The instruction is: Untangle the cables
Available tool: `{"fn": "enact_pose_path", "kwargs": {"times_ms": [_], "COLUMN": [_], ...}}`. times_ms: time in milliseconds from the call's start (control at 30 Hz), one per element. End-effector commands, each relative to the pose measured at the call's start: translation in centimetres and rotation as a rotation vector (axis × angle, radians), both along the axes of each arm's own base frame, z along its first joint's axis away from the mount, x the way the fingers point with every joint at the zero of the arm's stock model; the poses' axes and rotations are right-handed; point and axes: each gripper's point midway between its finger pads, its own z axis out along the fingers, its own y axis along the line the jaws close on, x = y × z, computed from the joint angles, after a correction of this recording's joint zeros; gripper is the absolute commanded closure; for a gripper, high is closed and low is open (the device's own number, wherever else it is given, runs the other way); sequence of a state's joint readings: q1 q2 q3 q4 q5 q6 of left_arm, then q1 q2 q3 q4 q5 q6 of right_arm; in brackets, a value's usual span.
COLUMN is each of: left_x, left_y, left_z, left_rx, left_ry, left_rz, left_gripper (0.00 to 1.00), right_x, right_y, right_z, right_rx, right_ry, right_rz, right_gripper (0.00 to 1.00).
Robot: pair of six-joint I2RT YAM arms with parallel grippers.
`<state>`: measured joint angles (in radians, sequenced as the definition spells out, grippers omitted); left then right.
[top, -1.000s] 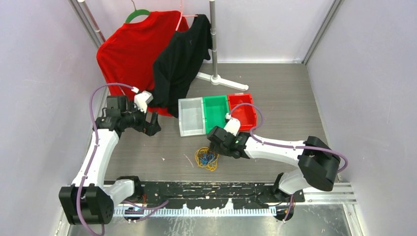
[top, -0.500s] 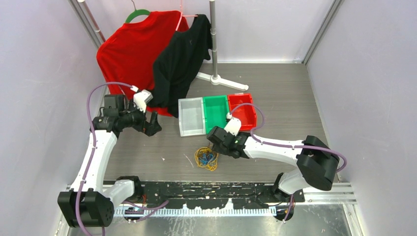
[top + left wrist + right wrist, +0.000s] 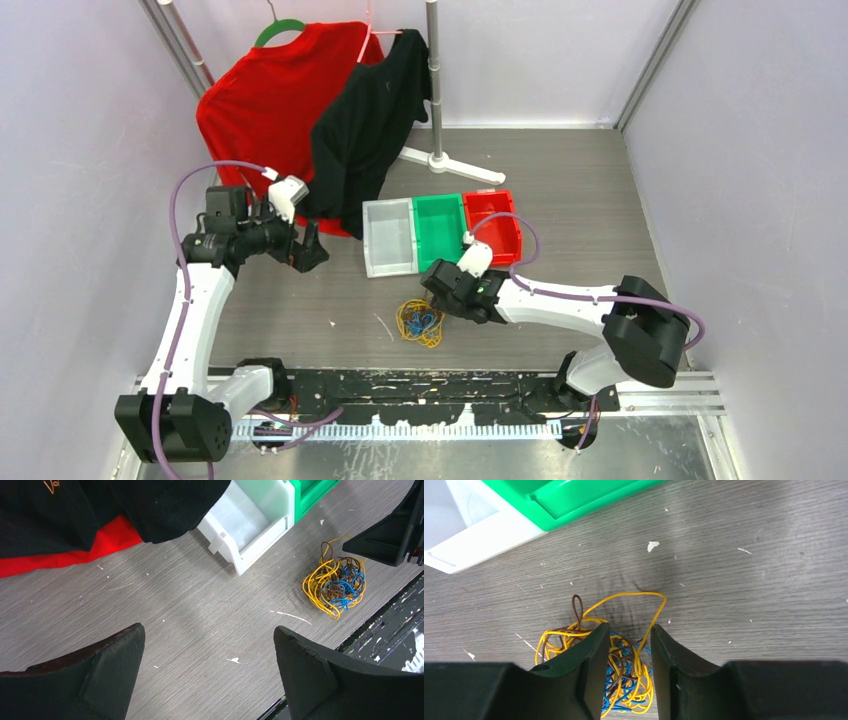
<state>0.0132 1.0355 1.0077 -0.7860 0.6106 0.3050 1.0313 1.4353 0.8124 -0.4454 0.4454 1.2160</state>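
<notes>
The cables (image 3: 421, 322) lie as one tangled bunch of yellow, blue and brown wires on the grey table, near the front middle. In the left wrist view they sit at the far right (image 3: 336, 582). In the right wrist view they lie right under the fingers (image 3: 626, 670). One yellow loop sticks out toward the bins. My right gripper (image 3: 438, 282) hovers at the bunch's upper right edge, its jaws narrowly open (image 3: 629, 630) with wires showing in the gap. My left gripper (image 3: 308, 250) is wide open and empty (image 3: 209, 632), far left of the cables.
A white bin (image 3: 388, 237), a green bin (image 3: 438, 225) and a red bin (image 3: 495, 228) stand in a row behind the cables. A red shirt (image 3: 260, 110) and a black shirt (image 3: 370, 120) hang from a rack at the back left, by my left gripper.
My left arm has drawn slightly back and to the left. My right gripper has stayed by the cables, almost unmoved. The cables have not moved.
</notes>
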Motion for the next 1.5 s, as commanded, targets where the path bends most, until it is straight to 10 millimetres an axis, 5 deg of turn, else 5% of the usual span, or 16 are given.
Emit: {"fn": "enact_pose_path", "kwargs": {"times_ms": [0,200,333,500,700,1167,1467], "left_x": [-0.2,-0.2,-0.8,-1.6,-3.2,-8.4,-10.3], "left_y": [-0.6,-0.6,-0.8,-1.3,-2.8,-6.0,-9.4], "left_z": [2.1,2.6,2.7,3.4,5.3,7.5,8.3], "left_rx": [-0.019,-0.019,-0.026,-0.049,-0.131,-0.306,-0.385], "left_ry": [-0.052,-0.053,-0.031,-0.02,-0.016,0.003,0.006], "left_rz": [-0.036,-0.038,-0.046,-0.077,-0.142,-0.359,-0.487], "left_gripper": [0.0,0.01,0.0,0.0,0.01,0.01,0.09], "right_x": [0.2,0.2,1.2,2.5,1.6,-3.3,-5.4], "right_y": [-0.4,-0.3,-0.5,1.5,5.5,11.4,12.4], "right_z": [0.5,0.4,3.2,10.9,18.5,27.8,34.2], "right_rx": [0.016,0.018,0.029,0.129,0.332,0.637,0.771], "right_ry": [-0.033,-0.03,-0.107,-0.26,-0.369,-0.437,-0.506], "right_rz": [-0.047,-0.055,-0.055,0.062,0.279,0.691,0.818], "right_gripper": [0.62,0.8,0.99,0.99,0.99,0.99,0.99]}}
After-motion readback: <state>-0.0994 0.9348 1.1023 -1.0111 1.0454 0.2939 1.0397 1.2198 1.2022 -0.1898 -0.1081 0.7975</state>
